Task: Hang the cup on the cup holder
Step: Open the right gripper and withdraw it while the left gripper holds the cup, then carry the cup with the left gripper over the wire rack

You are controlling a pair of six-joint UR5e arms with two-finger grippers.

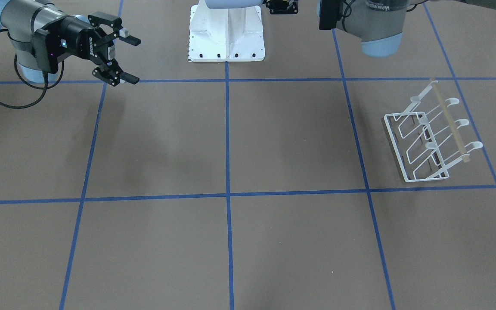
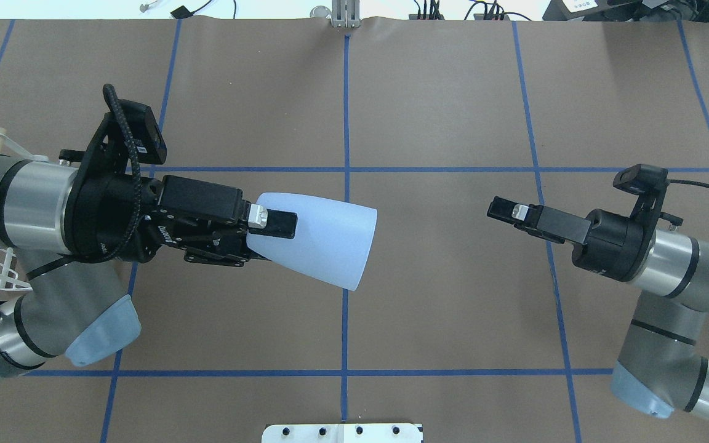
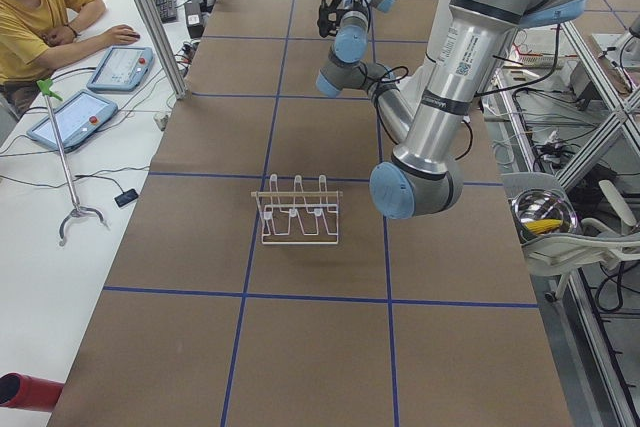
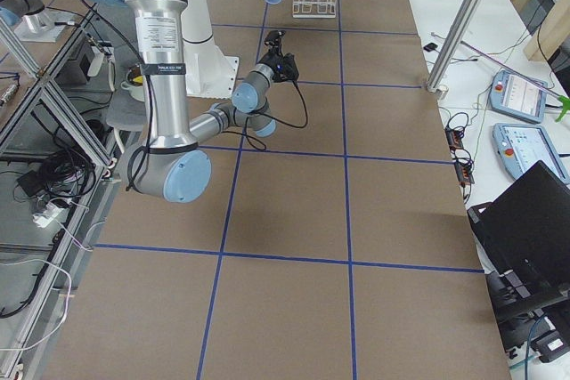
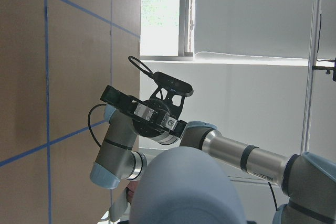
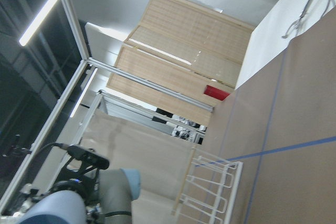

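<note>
The pale blue plastic cup (image 2: pixel 324 240) is being clamped level above the table's middle by the left gripper (image 2: pixel 271 239), rim pointing away from the white wire cup holder (image 1: pixel 431 145) near the left edge. The right gripper (image 1: pixel 121 60) is being carried spread, empty.

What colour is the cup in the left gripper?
Pale blue, plain and unmarked. The cup shows best in the overhead exterior view.

Count coming in: one cup (image 2: pixel 330 240). One cup holder (image 1: pixel 431 145), one wooden rod (image 1: pixel 451 125) on it. Two arms: left arm (image 2: pixel 28 209), right arm (image 2: pixel 668 258). Two grippers: left gripper (image 2: pixel 277 239), right gripper (image 1: pixel 132 60). One white pedestal base (image 1: pixel 226 38). Tableside: one operator (image 3: pixel 35 17), two teach pendants: far pendant (image 3: pixel 120 67), near pendant (image 3: pixel 72 117). One steel bowl (image 3: pixel 543 215).
</note>
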